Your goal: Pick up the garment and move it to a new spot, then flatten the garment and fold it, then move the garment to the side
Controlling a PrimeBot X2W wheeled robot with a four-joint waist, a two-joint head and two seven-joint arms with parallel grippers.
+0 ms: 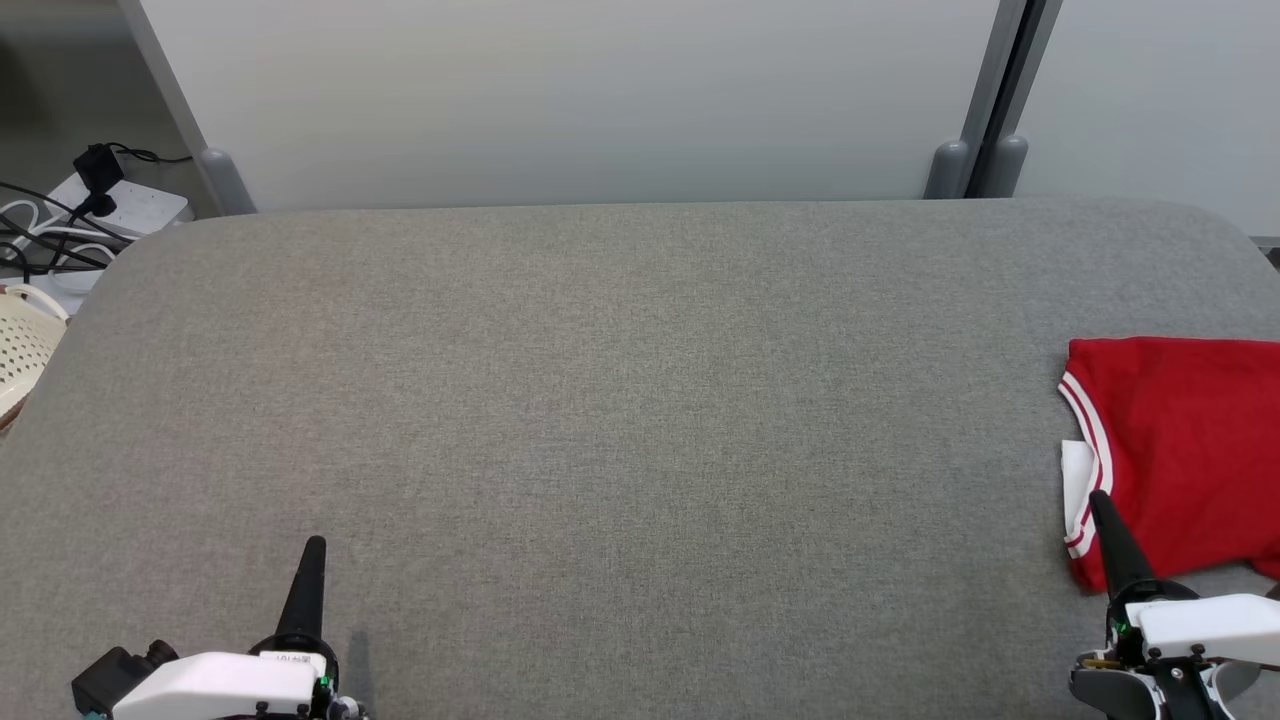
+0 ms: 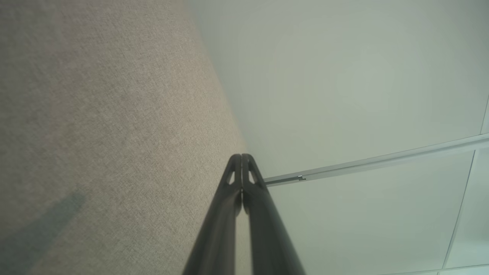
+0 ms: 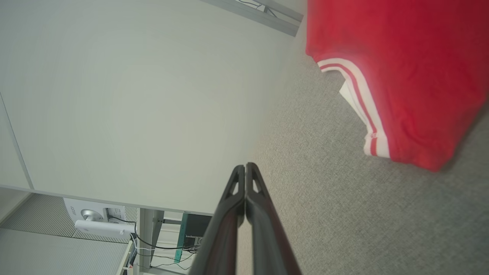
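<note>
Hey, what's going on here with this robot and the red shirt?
The red garment lies in a compact, seemingly folded pile at the right side of the grey table. Nothing holds it: the left gripper and right gripper are both shut and empty, the right one beside the garment.
</note>
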